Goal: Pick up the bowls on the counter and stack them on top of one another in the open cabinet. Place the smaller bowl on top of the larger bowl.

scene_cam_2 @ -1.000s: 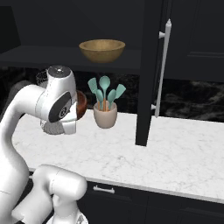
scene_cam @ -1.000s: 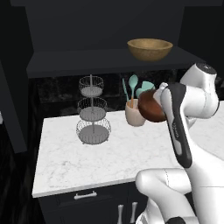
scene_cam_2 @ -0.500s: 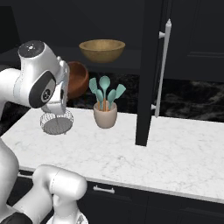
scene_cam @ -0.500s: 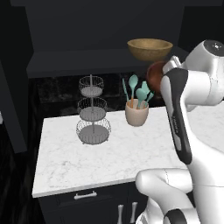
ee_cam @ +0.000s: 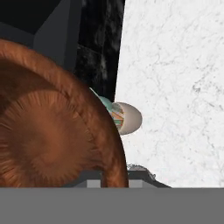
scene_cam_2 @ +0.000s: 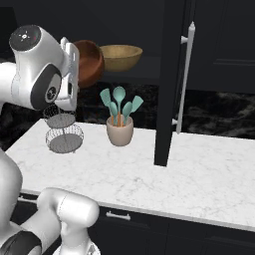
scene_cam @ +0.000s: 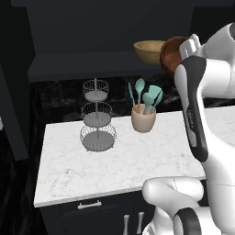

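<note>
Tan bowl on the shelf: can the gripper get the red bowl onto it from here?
Probably yes. The red bowl hangs tilted in the shut gripper, level with the tan bowl and beside it; nothing stands between them.

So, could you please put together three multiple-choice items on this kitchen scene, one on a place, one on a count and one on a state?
1. Where is the larger bowl?
A. On the shelf of the open cabinet
B. On the counter beside the wire stand
C. In the utensil cup

2. How many tiers does the wire basket stand have?
A. One
B. Three
C. Five

3. What is the state of the smaller bowl?
A. Resting flat on the counter
B. Upside down on the wire stand
C. Held up in the gripper, tilted on its side, next to the larger bowl

Answers:
1. A, both base views show the tan bowl up on the dark shelf.
2. B, three stacked baskets show in the left base view.
3. C, both base views show it raised at the arm's end near shelf height, and the hand view shows its hollow close up.
</note>
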